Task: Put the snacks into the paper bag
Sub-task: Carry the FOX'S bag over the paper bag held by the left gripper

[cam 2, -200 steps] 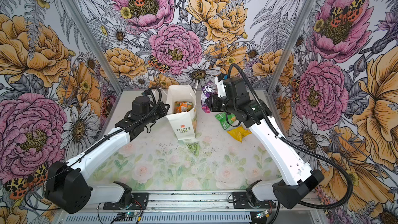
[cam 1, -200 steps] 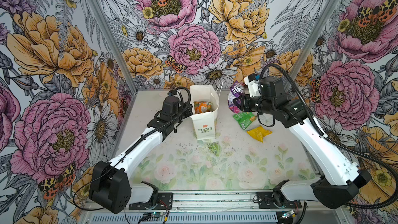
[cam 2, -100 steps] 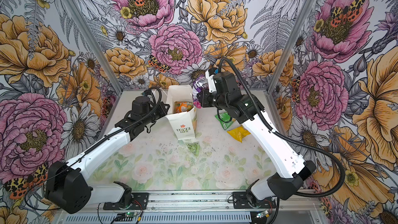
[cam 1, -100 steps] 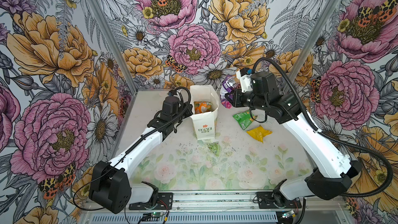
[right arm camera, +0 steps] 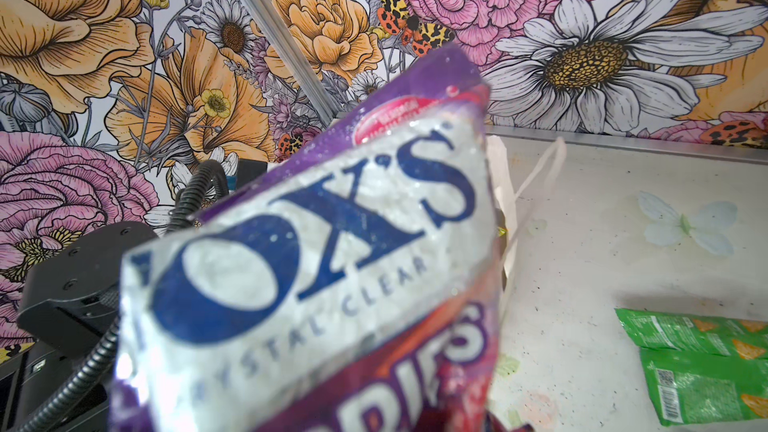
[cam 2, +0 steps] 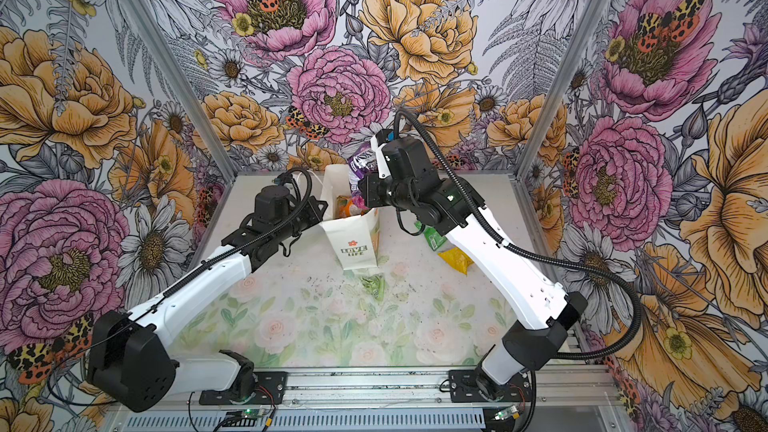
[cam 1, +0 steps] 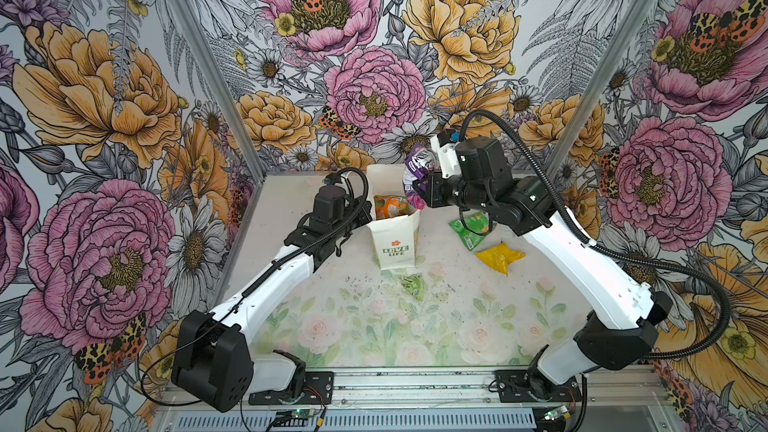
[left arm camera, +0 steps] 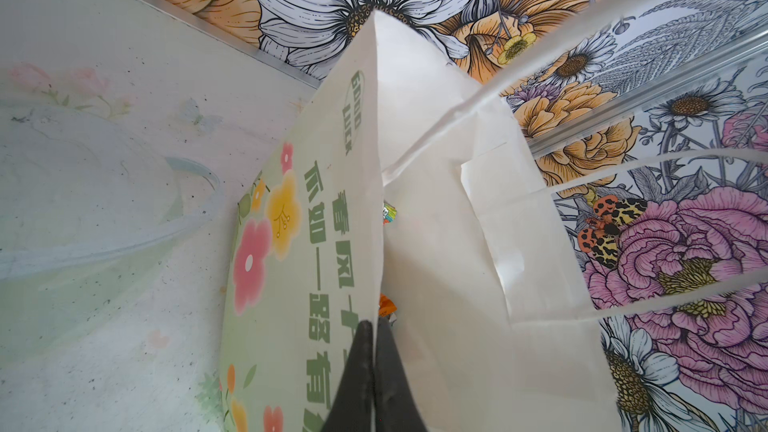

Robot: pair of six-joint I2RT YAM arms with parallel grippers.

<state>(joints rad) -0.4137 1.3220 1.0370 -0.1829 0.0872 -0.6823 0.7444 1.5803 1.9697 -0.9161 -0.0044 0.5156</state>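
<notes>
- Left gripper (left arm camera: 374, 324) is pinched closed on the left wall of the paper bag (cam 1: 394, 234).
- Right gripper (cam 1: 420, 191) is clamped on the purple-pink packet (right arm camera: 332, 243), above the bag's far-right rim.

bright, even light
both top views sharp; crinkly purple plastic snack packet (right arm camera: 316, 243) blurs close to the right wrist camera.

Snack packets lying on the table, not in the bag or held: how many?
3: green packet and yellow packet to the right of the paper bag, small pale green packet just in front of it. More may be hidden behind the bag.
</notes>
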